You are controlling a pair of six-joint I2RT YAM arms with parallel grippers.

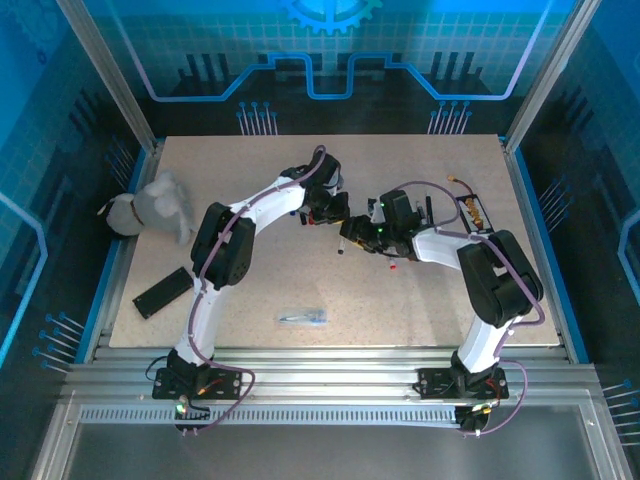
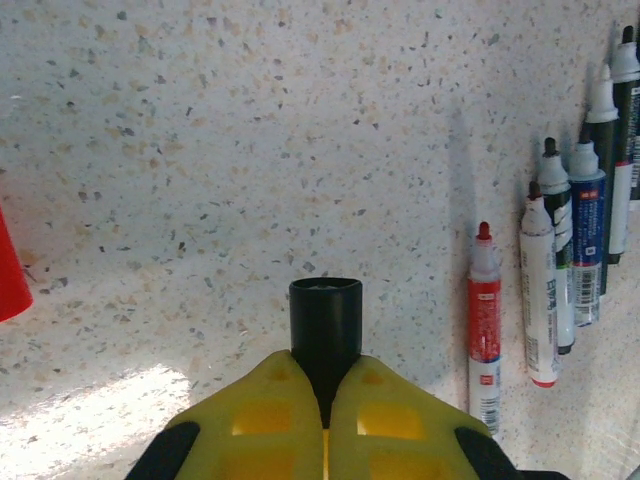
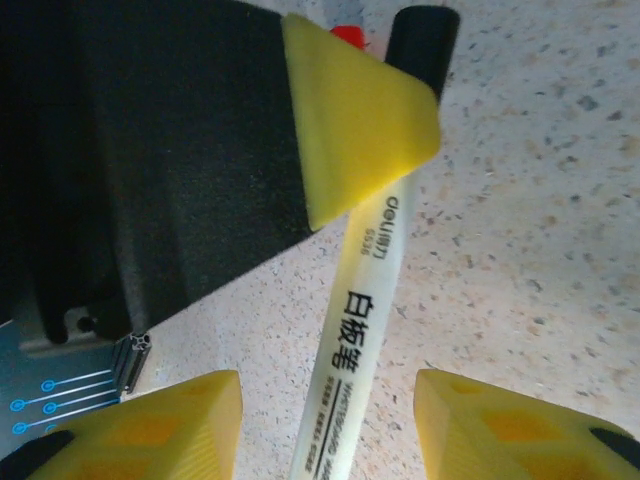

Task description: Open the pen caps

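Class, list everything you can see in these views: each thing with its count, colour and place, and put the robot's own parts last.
table: one, speckled beige, under everything
uncapped pens: about six, white, black, blue and red, in a row at the right of the left wrist view
black cap: one, black, in the left claw
pen: one, white barrel with black end, between the fingers of the right claw
clear wrapper: one, near edge, centre
flat black thing: one, near left
plush toy: one, grey-white, left edge
red thing: one, unidentifiable, left of the left wrist view
arms: two, white and black
left claw: yellow, shut on the black cap
right claw: yellow, open
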